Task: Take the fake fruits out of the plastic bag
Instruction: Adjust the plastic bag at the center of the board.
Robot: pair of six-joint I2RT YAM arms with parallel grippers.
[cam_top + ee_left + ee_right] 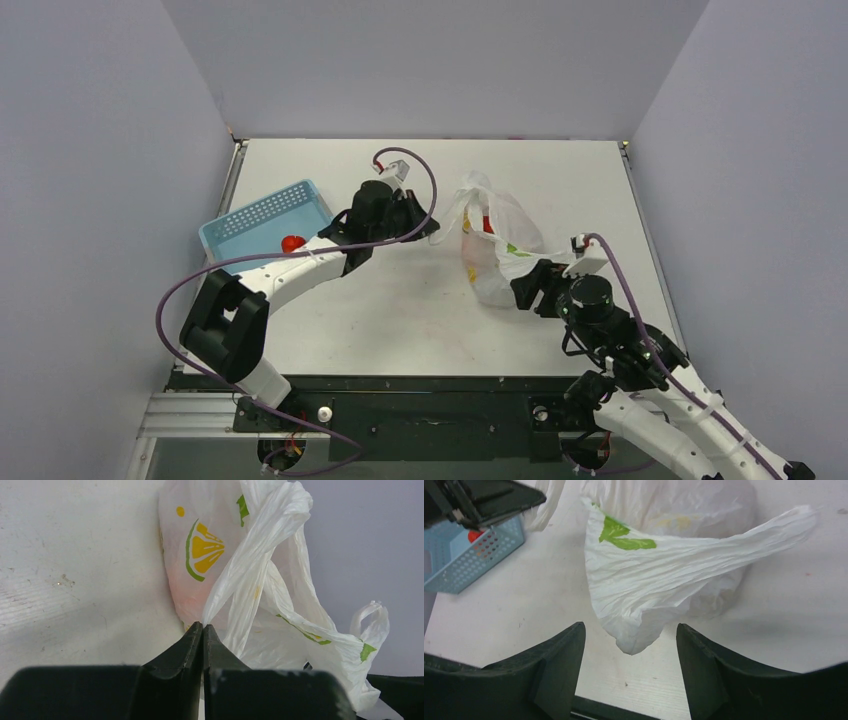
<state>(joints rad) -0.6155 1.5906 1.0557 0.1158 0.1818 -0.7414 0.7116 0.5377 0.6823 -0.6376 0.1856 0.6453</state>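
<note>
The plastic bag [497, 243] lies crumpled on the table right of centre, white with green and yellow prints. Fake fruits show through it only as red [481, 224] and yellowish [471, 270] tints; a pink blur [189, 594] shows in the left wrist view. My left gripper [428, 228] is at the bag's left side, shut on a twisted handle strand [235, 575] that runs into its tips [203, 626]. My right gripper [630, 625] stands open at the bag's near right corner. That corner [634, 640] hangs loose between its fingers, touching neither.
A blue perforated basket [262, 222] sits at the left with one red fruit [292, 243] in it, also seen as the basket [454, 567] in the right wrist view. Grey walls enclose the table on three sides.
</note>
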